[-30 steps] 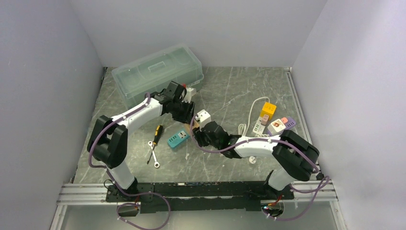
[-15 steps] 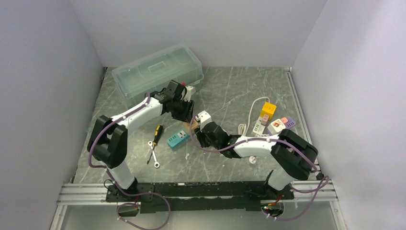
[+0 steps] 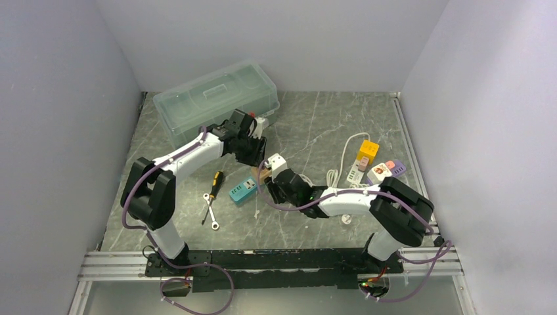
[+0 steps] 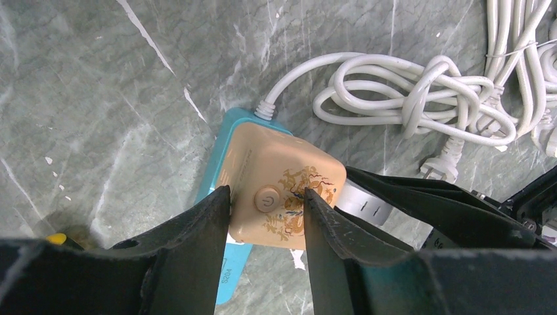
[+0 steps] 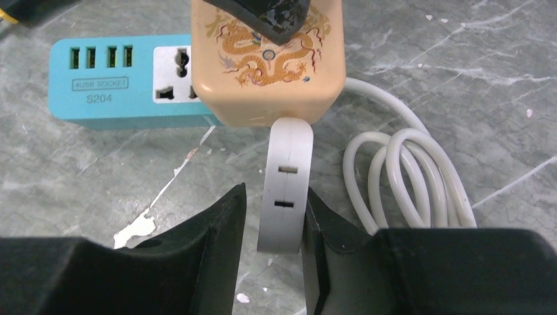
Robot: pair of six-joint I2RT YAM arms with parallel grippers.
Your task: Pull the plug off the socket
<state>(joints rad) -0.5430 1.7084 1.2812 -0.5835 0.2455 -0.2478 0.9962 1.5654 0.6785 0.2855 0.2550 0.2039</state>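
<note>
1. White plug (image 5: 284,190) sits flush against the beige cube socket (image 5: 269,72); its prongs are hidden.
2. Right gripper (image 5: 272,203) is closing around the plug.
3. Left gripper (image 4: 266,200) clamps the socket.
4. The socket covers part of the teal power strip (image 5: 111,82).

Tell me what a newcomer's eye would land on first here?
Mid-table, the two arms meet: the left gripper clamps a beige dragon-printed socket cube while the right gripper is closing around the white plug stuck in its side. A teal power strip lies partly under the cube, and a clear plastic box sits at the back left.
</note>
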